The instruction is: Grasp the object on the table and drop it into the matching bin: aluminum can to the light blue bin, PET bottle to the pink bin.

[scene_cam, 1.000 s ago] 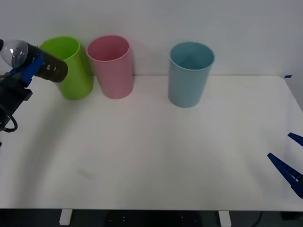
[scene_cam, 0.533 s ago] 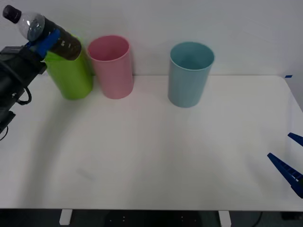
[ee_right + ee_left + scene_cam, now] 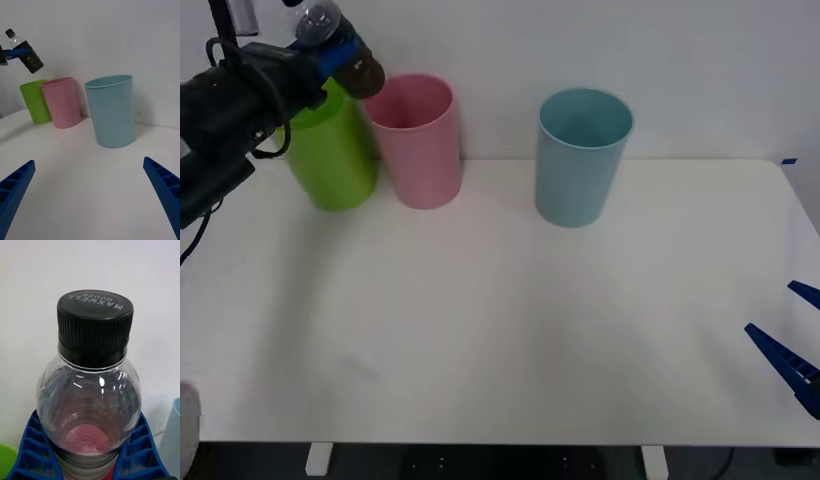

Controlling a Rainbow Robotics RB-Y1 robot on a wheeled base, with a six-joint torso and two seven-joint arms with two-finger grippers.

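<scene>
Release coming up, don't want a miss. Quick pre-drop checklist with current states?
1. Grip: left gripper shut on the bottle, blue fingers on both sides of the body. Ok.
2. Target: pink bin upright, mouth open. Ok.
3. Alignment: in the front view the bottle hangs over the gap between the green bin and the pink bin, not over the pink mouth. Not ok.
4. Height: bottle above both rims. Ok.
5. Depth over the bin: cannot tell.
6. Right gripper open, raised over the table's right edge, away from the bins. Ok.
</scene>
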